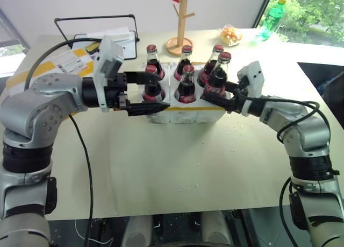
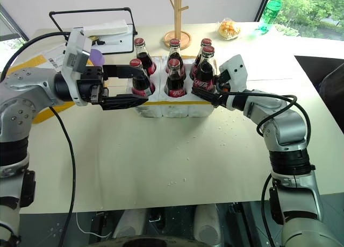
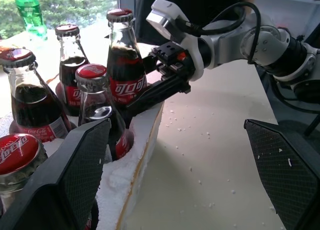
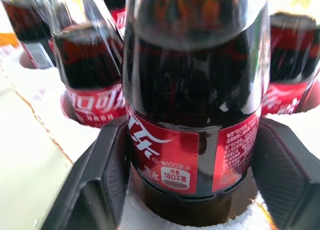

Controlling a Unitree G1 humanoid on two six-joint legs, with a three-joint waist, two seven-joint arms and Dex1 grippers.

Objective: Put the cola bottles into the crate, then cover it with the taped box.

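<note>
Several cola bottles (image 1: 186,83) with red caps stand upright in the wells of the white crate (image 1: 188,117) at mid-table. My right gripper (image 4: 192,135) is closed at the crate's front right corner, its fingers (image 4: 107,175) holding the front right cola bottle (image 1: 220,69), which is only partly lowered into its well. My left gripper (image 1: 158,91) is open wide at the crate's front left corner, with the front left bottle (image 1: 152,83) by its fingertips. The taped box (image 1: 54,61) lies at the far left, partly hidden behind my left arm.
A wooden peg stand (image 1: 183,21), a snack bag (image 1: 231,34) and a green plastic bottle (image 1: 275,13) stand at the back. A black wire frame (image 1: 94,18) rises behind the taped box. Styrofoam crumbs (image 1: 236,131) dot the table in front of the crate.
</note>
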